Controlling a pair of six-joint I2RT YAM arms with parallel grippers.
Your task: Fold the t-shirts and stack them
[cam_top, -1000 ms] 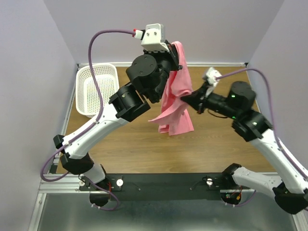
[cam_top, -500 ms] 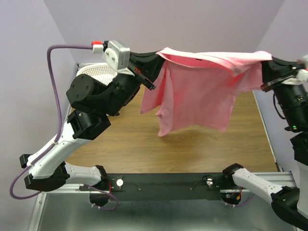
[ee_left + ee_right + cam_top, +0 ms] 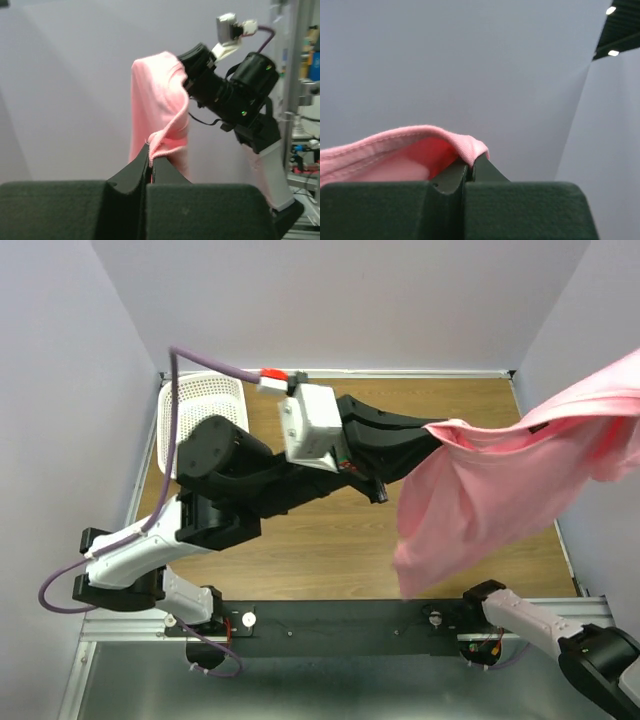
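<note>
- The pink t-shirt (image 3: 500,480) hangs in the air on the right side of the overhead view, stretched from the middle of the frame up to the right edge, above the wooden table (image 3: 300,540).
- Its lower part droops in loose folds toward the lower middle of the frame, ending about at the table's near edge.
- The left gripper (image 3: 435,432) reaches from the middle of the frame to the right. Its fingers are pressed together on an edge of the shirt.
- In the left wrist view, a hemmed edge of the shirt is pinched between those closed fingers at lower centre. The cloth rises from there to the other arm (image 3: 235,95) at upper right.
- The right gripper (image 3: 470,167) lies outside the overhead view. Its own camera shows its fingers together, clamped on a folded hem of the shirt at lower left of that frame.
- A white perforated basket (image 3: 200,400) sits at the upper left corner of the table, partly behind the left arm.
</note>
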